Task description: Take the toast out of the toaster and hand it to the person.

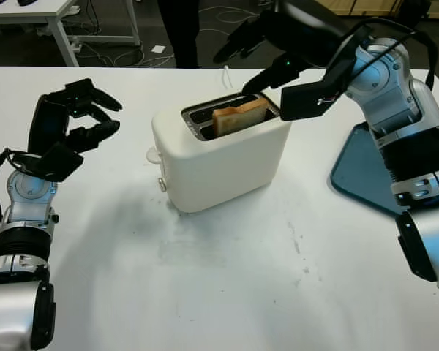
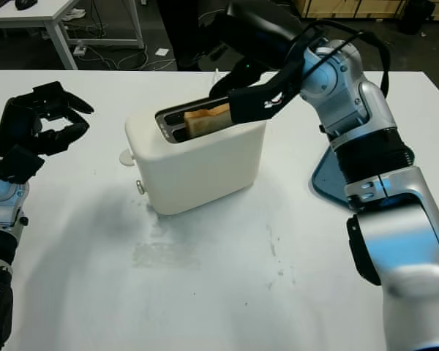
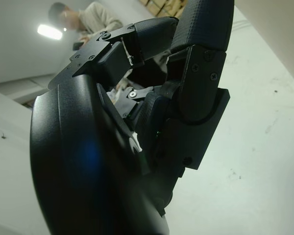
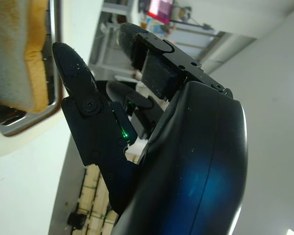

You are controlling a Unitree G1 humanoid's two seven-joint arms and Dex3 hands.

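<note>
One toast [image 1: 239,117] slice stands in the toaster [image 1: 219,157], partly hidden by its slot. Right hand [image 1: 267,55] hovers open above the toaster; left hand [image 1: 69,128], beside it, curls empty fingers.

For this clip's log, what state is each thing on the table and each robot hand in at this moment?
toast: standing in the toaster slot, top sticking out, not grasped.
toaster: upright on the table.
right hand: open, over the toaster's far end, beside the toast.
left hand: fingers curled, holding nothing, raised at the table's left side.
blue tray: flat on the table, under the right arm.

toast [image 1: 239,116] lower part hidden inside toaster [image 1: 219,157], blue tray [image 1: 362,170] partly behind arm
</note>
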